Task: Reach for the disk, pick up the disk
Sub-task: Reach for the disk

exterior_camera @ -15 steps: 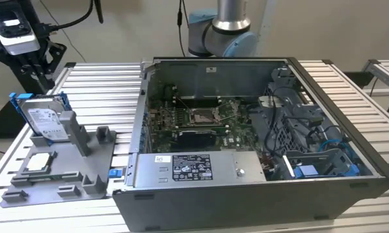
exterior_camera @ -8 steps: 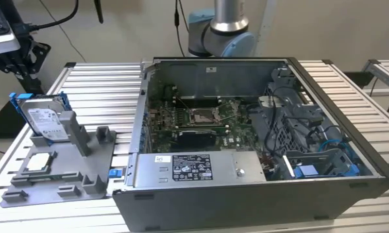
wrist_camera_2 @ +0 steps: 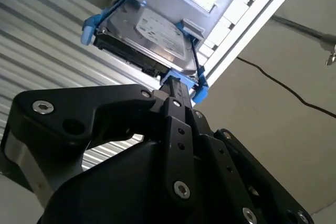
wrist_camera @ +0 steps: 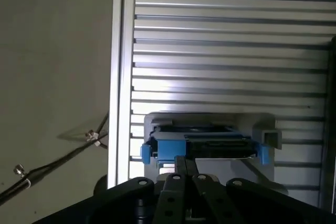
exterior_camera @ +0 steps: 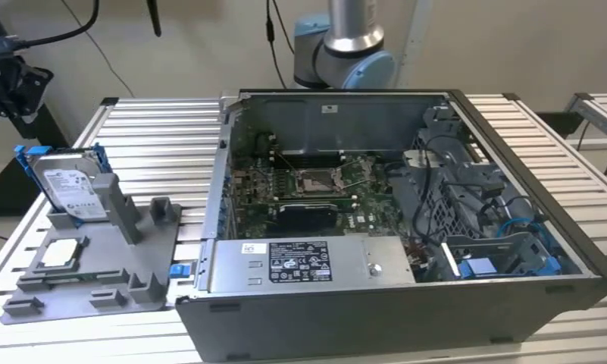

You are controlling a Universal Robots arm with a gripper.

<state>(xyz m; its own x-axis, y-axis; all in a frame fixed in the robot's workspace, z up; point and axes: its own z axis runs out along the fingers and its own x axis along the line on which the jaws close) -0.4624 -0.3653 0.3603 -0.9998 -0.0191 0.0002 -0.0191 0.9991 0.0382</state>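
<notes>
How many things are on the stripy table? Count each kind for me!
disk: 1
square silver chip: 1
grey tray: 1
open computer case: 1
small blue piece: 1
Total: 5

The arm (exterior_camera: 344,53) rises well behind the disk (exterior_camera: 69,186), off to the exterior view's right of it. Its gripper (exterior_camera: 2,91) (black, with a cable trailing from the wrist) hangs above the disk, apart from it. In both wrist views the gripper (wrist_camera_2: 176,92) (wrist_camera: 185,167) points at the disk's blue-railed edge.
</notes>
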